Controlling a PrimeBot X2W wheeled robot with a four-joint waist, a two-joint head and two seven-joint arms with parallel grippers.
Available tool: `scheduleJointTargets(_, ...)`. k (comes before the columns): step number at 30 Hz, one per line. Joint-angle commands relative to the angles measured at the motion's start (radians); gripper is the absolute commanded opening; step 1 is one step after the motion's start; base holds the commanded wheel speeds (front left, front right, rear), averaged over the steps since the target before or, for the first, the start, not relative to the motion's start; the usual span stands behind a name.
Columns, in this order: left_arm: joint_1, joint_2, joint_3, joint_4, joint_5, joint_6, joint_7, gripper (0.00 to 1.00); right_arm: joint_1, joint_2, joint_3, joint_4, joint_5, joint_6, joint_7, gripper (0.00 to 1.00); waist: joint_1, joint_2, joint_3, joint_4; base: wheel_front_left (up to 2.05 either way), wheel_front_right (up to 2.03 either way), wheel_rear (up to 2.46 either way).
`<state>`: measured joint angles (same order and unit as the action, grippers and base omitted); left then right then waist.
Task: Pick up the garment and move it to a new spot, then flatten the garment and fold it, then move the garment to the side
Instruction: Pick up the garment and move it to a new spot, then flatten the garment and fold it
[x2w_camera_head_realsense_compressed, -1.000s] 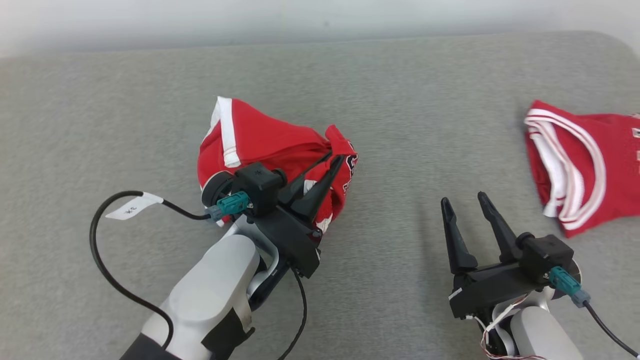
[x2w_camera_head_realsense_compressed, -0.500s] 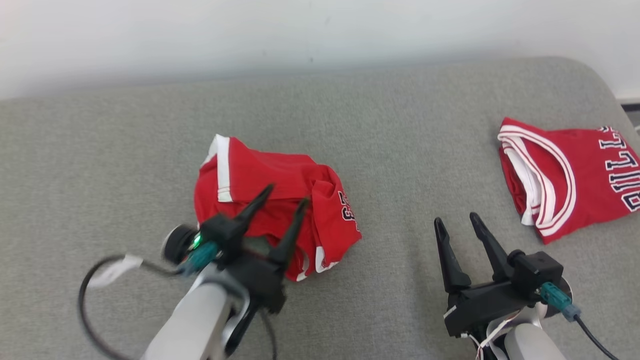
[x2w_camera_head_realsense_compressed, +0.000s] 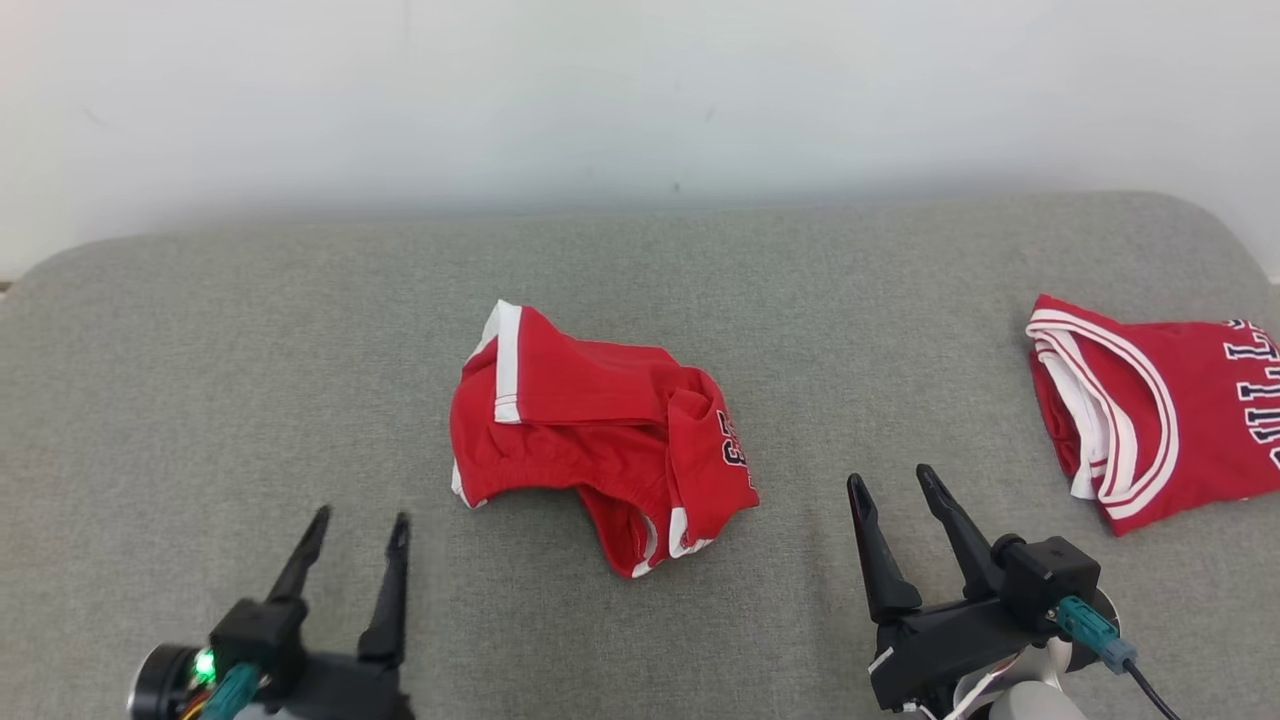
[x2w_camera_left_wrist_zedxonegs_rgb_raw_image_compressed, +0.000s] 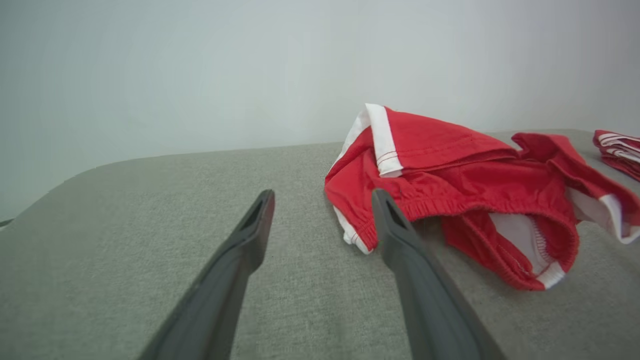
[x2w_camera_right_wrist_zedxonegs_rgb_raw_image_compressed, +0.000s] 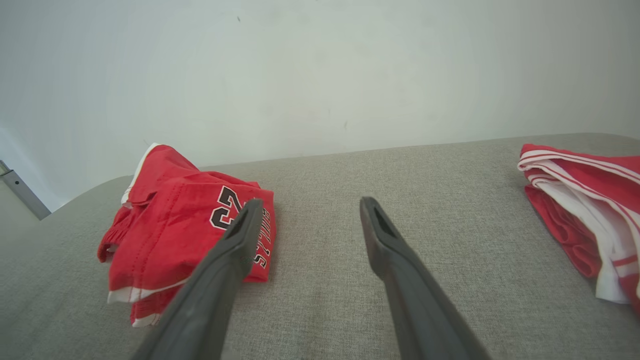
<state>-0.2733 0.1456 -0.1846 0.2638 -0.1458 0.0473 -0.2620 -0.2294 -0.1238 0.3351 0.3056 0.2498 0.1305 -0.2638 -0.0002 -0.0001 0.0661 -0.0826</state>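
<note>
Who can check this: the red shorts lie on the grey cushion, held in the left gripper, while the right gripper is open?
Not held: the head view shows the left gripper open, apart from the red shorts on the grey cushion. The right gripper is open.

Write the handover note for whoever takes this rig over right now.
Left gripper: open, empty; it has just released the red shorts and drawn back.
Right gripper: open, empty.
Red shorts: crumpled in the middle of the grey cushion, touching neither gripper.
Red jersey: at the right edge.
Done: the move to a new spot, it seems.
Left: flatten, fold, move aside.
</note>
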Motion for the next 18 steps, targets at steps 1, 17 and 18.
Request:
scheduleJointTargets(1, 0.026, 0.002, 0.014, -0.011, 0.007, 0.006, -0.004, 1.0, 0.019, 0.002, 0.0, 0.001, 0.009, 0.0, 0.0, 1.0, 0.0002, 0.0001, -0.009, 0.009, 0.0, 0.0, 0.0)
scheduleJointTargets(17, 0.295, -0.06, 0.242, -0.151, 0.076, 0.068, -0.004, 1.0, 0.041, 0.01, 0.01, 0.014, 0.011, 0.0, 0.0, 1.0, 0.0002, 0.0001, -0.042, 0.009, 0.0, 0.0, 0.0)
scheduleJointTargets(18, 0.302, -0.065, 0.244, -0.153, 0.079, 0.066, -0.004, 1.0, 0.042, 0.009, 0.011, 0.014, 0.011, 0.0, 0.0, 1.0, 0.0002, 0.0001, -0.042, 0.011, 0.0, 0.0, 0.0)
